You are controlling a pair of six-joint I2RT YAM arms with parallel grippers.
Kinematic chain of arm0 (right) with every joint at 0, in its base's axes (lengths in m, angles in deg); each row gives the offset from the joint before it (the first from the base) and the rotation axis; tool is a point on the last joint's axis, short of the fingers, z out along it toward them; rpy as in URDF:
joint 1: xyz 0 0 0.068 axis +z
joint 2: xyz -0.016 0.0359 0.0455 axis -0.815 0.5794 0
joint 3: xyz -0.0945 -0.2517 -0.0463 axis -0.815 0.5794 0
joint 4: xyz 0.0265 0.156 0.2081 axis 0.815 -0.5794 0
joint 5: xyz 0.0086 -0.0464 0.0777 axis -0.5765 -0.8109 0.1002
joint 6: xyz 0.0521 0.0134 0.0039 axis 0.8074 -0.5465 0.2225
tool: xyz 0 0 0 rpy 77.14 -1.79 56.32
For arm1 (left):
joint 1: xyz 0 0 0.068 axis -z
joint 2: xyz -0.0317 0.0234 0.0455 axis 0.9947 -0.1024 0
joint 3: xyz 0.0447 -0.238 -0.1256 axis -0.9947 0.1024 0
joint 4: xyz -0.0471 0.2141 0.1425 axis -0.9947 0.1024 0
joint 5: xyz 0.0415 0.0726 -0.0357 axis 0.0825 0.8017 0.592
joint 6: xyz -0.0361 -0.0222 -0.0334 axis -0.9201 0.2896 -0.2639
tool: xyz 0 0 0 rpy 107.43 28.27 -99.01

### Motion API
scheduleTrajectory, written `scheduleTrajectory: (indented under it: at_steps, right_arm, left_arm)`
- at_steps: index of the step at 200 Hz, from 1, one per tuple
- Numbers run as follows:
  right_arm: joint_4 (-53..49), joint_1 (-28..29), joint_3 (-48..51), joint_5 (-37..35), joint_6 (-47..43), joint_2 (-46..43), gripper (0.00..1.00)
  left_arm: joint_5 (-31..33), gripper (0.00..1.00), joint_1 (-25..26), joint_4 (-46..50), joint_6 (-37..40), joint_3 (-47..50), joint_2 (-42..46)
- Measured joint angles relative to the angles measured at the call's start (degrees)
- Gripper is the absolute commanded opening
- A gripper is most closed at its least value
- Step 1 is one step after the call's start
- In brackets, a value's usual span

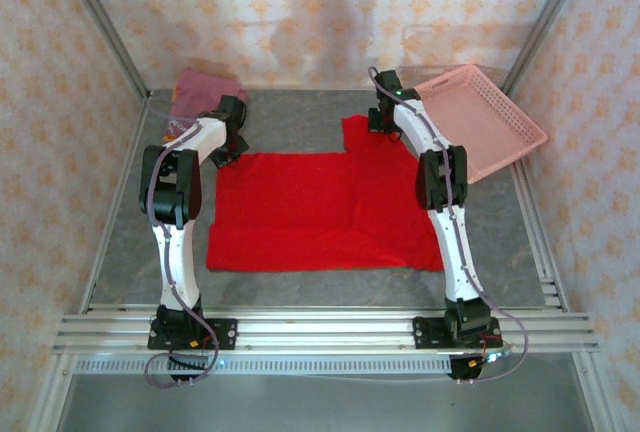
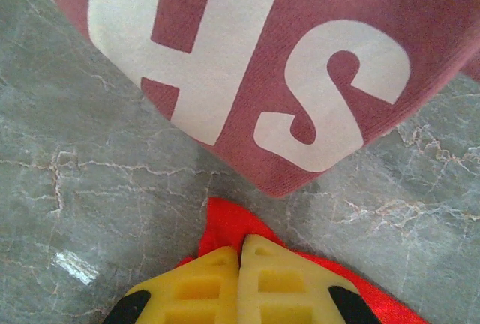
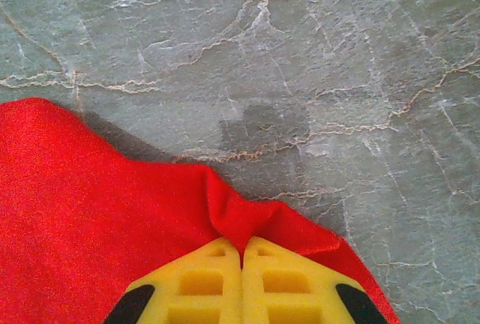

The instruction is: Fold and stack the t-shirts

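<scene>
The red t-shirt (image 1: 300, 212) lies flat in the middle of the tabletop (image 1: 300, 112), with its near side already folded in; one part juts out beyond its far right edge, probably a sleeve. My left gripper (image 2: 240, 253) is closed tight on a pinch of cloth at the shirt's far left corner; my right gripper (image 3: 242, 245) is closed the same way on a peak of cloth at the shirt's far right edge, by that jutting part. Just beyond the red shirt's far left corner sits the maroon-pink t-shirt (image 2: 300, 54) with white lettering, already folded into a compact pad; beyond the far right corner the pink basket (image 1: 500, 122) leans tilted. I judge one shirt done and this one partly folded: the two far points are gripped, but the far side is still to be folded in, and then it must go onto the folded one.
</scene>
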Motion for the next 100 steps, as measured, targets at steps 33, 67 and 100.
scheduleTrajectory:
  at_steps: [33, 67, 100]
  right_arm:
    - [-1.4, 0.0, 0.0, 0.2, 0.0, -0.8, 0.00]
    - [-1.0, 0.0, 6.4, 0.7, 0.1, -7.3, 0.00]
    - [5.2, 0.0, 24.4, 0.5, 1.1, -22.5, 0.00]
  left_arm:
    - [0.0, 0.00, 0.0, 0.0, 0.0, 0.0, 0.1]
    - [0.0, 0.00, 0.0, 0.0, 0.5, 0.0, 1.4]
    - [0.0, 0.00, 0.0, 0.0, 1.0, 1.8, 5.4]
